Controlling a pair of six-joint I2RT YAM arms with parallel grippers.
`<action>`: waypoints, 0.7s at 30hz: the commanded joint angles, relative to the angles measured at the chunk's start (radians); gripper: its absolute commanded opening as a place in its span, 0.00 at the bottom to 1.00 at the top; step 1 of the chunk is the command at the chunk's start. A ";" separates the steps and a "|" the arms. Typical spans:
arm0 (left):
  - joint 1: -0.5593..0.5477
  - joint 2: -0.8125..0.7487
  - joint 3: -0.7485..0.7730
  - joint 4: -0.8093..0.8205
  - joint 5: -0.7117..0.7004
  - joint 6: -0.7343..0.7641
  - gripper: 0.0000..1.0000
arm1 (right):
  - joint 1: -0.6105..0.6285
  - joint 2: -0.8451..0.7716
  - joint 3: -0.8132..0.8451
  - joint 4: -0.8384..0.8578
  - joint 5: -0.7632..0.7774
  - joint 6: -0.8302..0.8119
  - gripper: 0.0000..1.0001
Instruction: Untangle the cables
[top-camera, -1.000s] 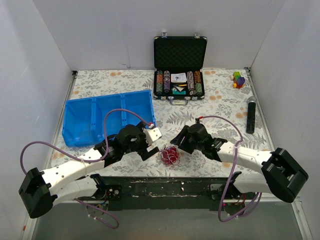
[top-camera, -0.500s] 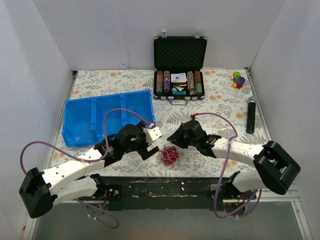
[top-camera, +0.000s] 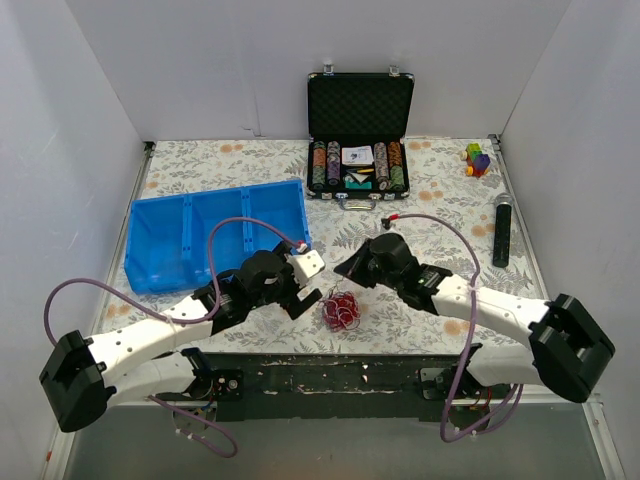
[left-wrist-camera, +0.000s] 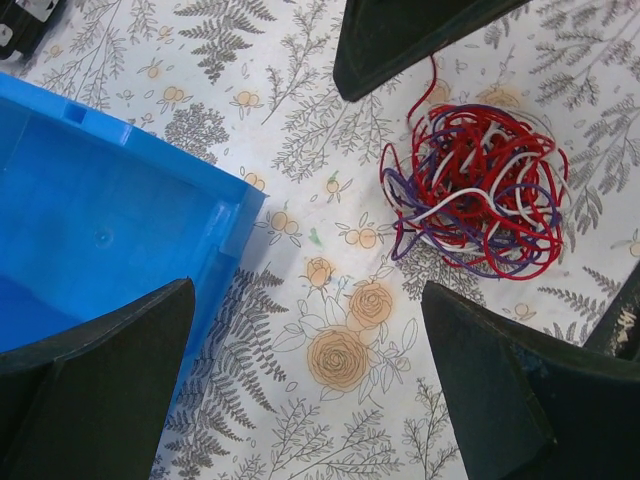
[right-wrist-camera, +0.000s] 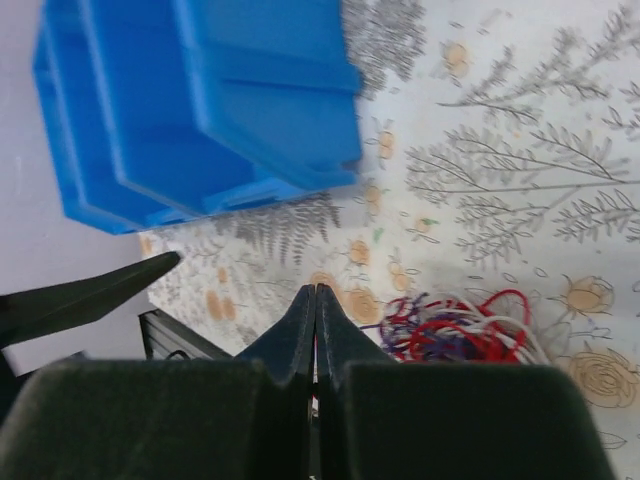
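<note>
Because the cables (left-wrist-camera: 470, 195) look light, limp and snag-prone, we seem to pinch one outer red loop in our closed right gripper (right-wrist-camera: 316, 292), our left gripper (left-wrist-camera: 305, 290) gaping wide and empty.

In the right wrist view the lower edge of the cables (right-wrist-camera: 450, 335) lies behind the right hand (right-wrist-camera: 316, 292), and the bin (right-wrist-camera: 200, 110) beyond the cables is blurred. In the left wrist view one red strand rises from the cables and disappears under that hand. Left of the cables, the bin is cut by the picture's edge. From above, the cables are small, but some single strands show.
</note>
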 joint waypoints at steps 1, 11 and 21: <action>-0.019 0.022 -0.003 0.112 -0.148 -0.116 0.98 | 0.007 -0.136 0.097 -0.027 0.045 -0.108 0.01; -0.020 0.123 0.179 0.053 0.006 -0.323 0.98 | 0.038 -0.370 0.086 -0.102 0.013 -0.174 0.01; -0.020 0.033 0.183 0.108 0.221 -0.354 0.98 | 0.038 -0.330 0.100 -0.069 -0.044 -0.171 0.01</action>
